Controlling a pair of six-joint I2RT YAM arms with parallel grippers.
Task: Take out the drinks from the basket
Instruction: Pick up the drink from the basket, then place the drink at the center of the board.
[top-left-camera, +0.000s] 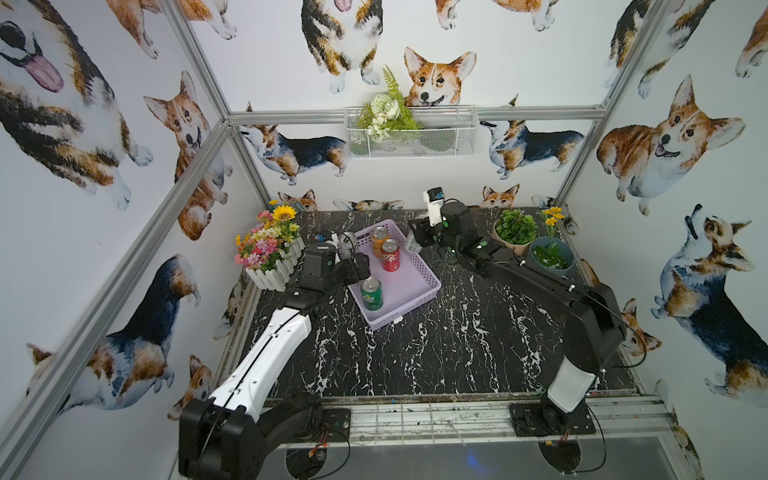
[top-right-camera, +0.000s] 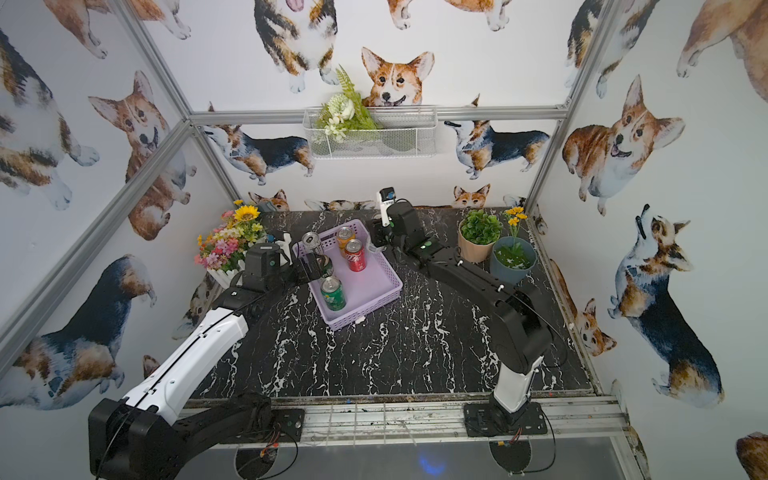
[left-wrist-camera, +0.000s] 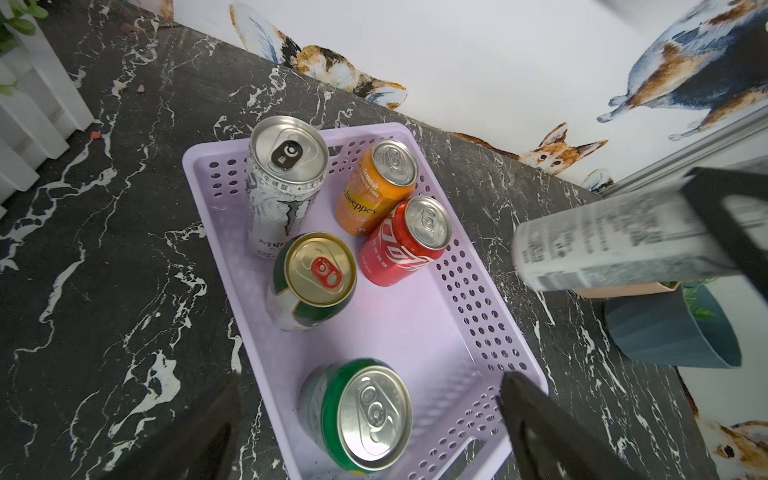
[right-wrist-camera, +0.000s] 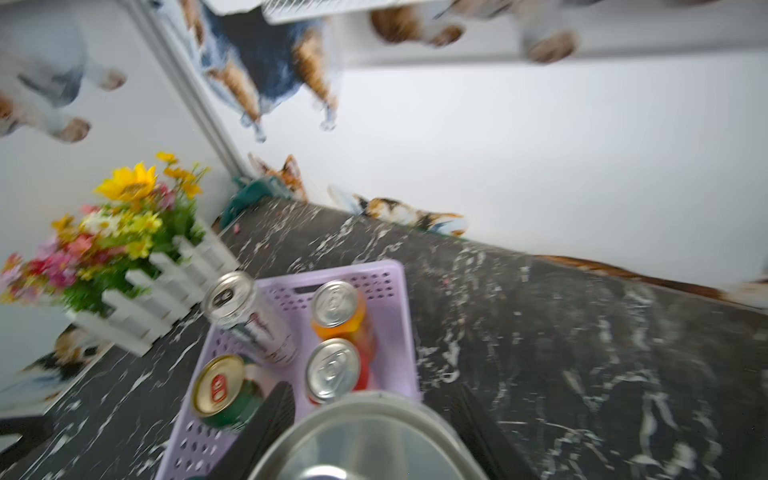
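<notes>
Above marble table (top-left-camera: 415, 353): right jaws tight around blurry, apparently silver can (left-wrist-camera: 590, 245).

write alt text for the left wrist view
A lavender basket on a black marble table holds a tall silver can, an orange can, a red can and two green cans, all upright. Beside the basket the right gripper holds a sixth can, silver and blurred, in its jaws. The left gripper, jaws open, frames one green can.
</notes>
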